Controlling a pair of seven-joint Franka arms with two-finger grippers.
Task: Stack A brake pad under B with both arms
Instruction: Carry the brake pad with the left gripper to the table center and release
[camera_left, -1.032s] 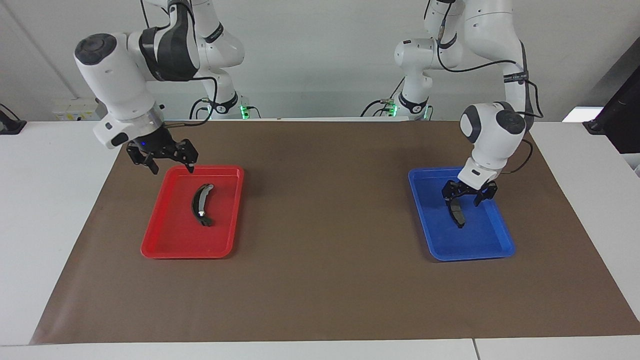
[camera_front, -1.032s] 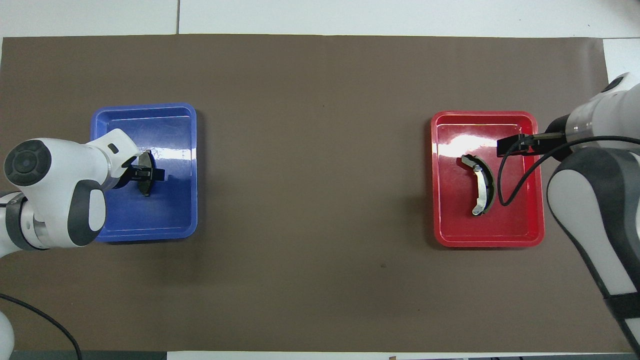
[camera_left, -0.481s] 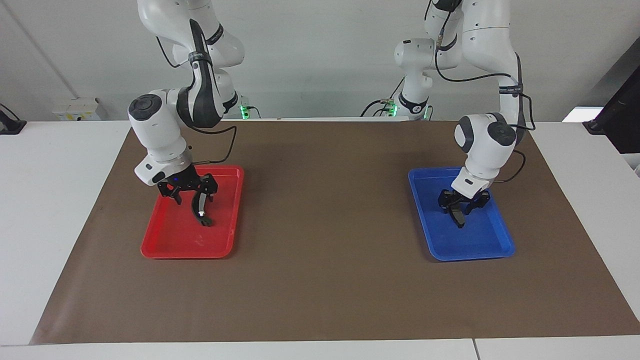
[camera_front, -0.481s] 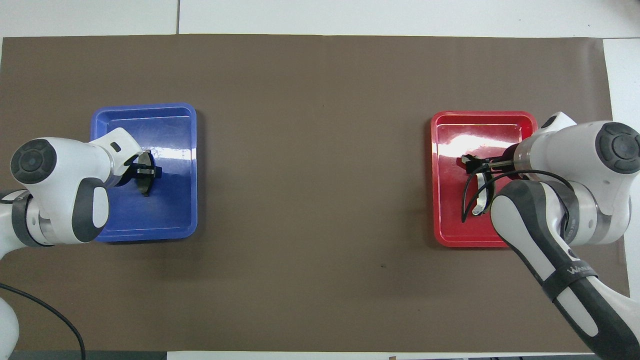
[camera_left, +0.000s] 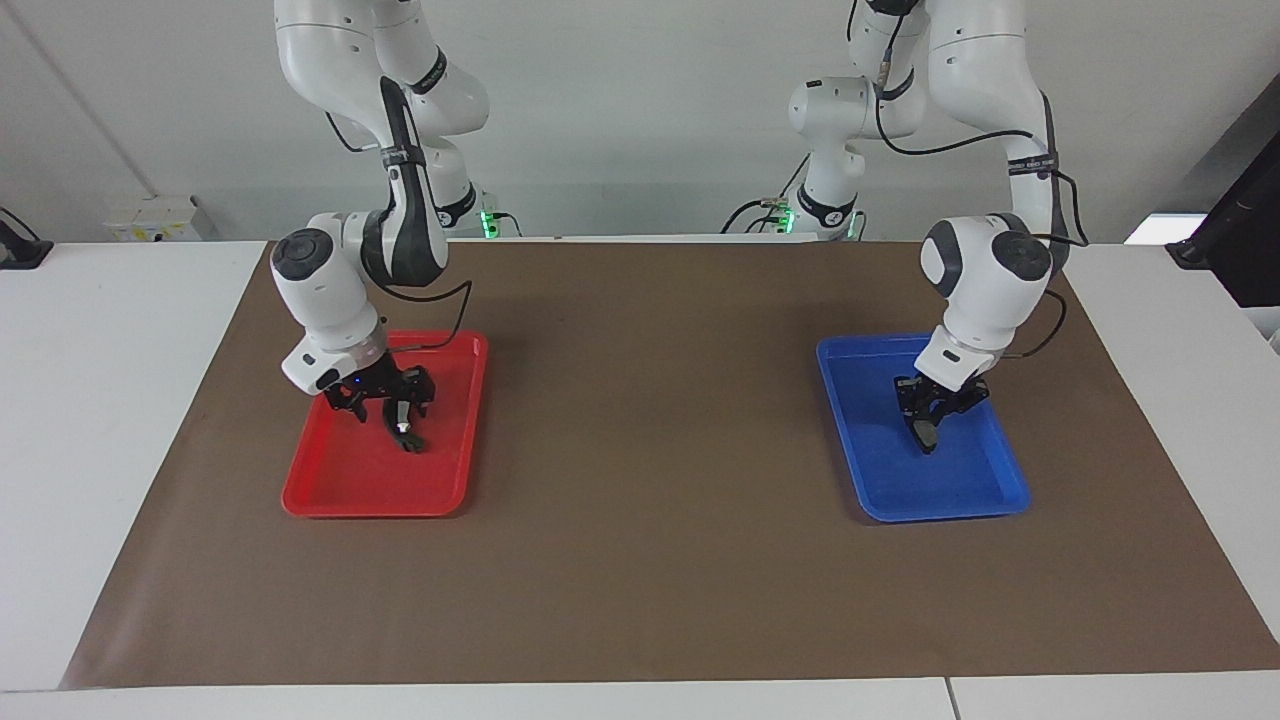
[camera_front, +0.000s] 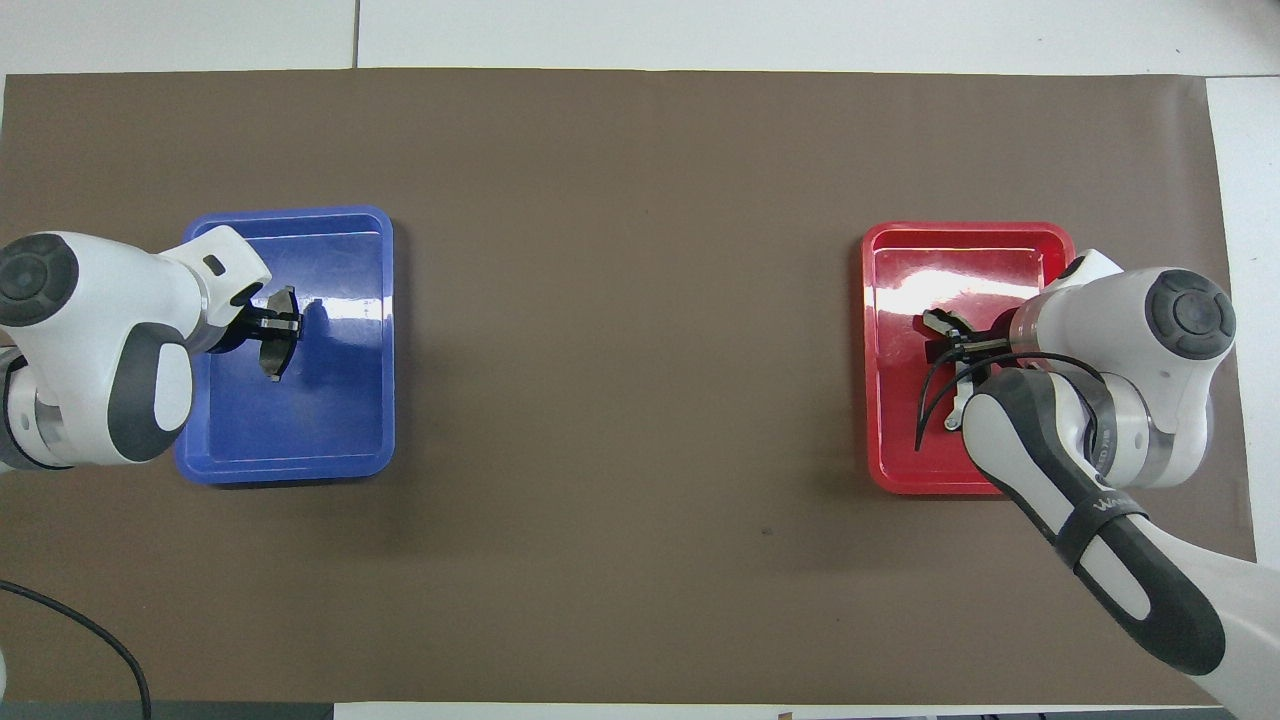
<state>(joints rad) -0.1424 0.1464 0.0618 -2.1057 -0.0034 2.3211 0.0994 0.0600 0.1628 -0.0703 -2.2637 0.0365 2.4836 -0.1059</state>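
Left claw (camera_left: 928, 425), down inside the blue tray (camera_left: 985, 495): fingertips pinched together on the A brake pad (camera_left: 925, 432), the short grey piece. In the overhead view the pad (camera_front: 274, 348) shows its broad face in the claw (camera_front: 268, 325), so we read it as gripped across its width. Whether its lower end rests on the tray floor we cannot tell.

Right claw (camera_left: 385, 400), low in the red tray (camera_left: 330, 495): fingers spread wide, straddling B (camera_left: 404, 432) around its middle. No grip yet. B lies flat in the red tray, its silvery patch showing near the end farther from the robots. From overhead, the forearm and cable cover much of B (camera_front: 940, 322).

The trays sit well apart on the brown mat (camera_left: 640, 560), one at each arm's end of the table (camera_left: 100, 400).

Step in hand, as we judge it: secure both pads before any carry.

How we would do it well:
- Lift A straight up, clear of the blue rim, before moving sideways.
- Right claw closes squarely across B's width, not on the curved tip, or the crescent may swivel.
- Set A down flat first, somewhere between the trays; B goes on top only after A is settled.
- Watch the loose cable at the right wrist; it hangs close to B.
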